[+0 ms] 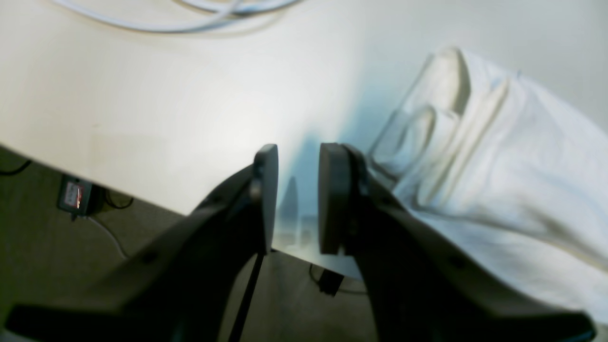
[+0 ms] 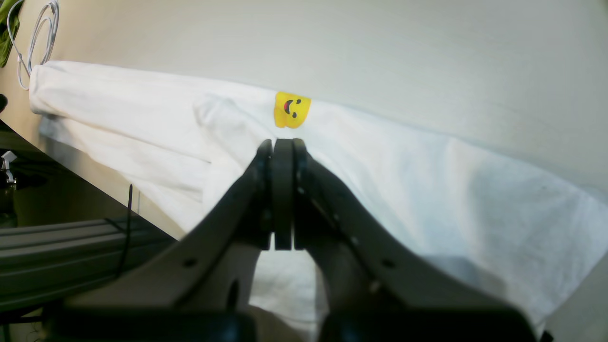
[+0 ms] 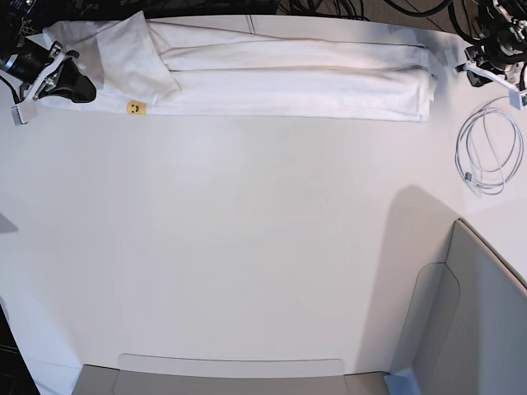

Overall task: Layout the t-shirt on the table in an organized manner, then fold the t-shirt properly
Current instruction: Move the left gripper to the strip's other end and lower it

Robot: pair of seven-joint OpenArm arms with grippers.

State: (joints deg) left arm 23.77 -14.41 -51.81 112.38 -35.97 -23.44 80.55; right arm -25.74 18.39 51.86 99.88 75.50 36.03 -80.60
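White t-shirt (image 3: 288, 78) lies folded in a long strip along the table's (image 3: 247, 247) far edge. No readable text, only a yellow smiley print (image 2: 291, 110). My left gripper (image 1: 297, 199) is parted, nothing between the pads, just beside the shirt's end. My right gripper (image 2: 283, 190) is clamped together over the cloth; can't tell if it pinches any.

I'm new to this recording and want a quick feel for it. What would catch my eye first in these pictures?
First, the t-shirt, folded into a long narrow white strip along the far edge of the big white table, with one small yellow smiley face peeking out near its end. Next, the right tool, shut, just short of that smiley, and the left tool, open beside the strip's other end. A coiled white cable lies nearby.
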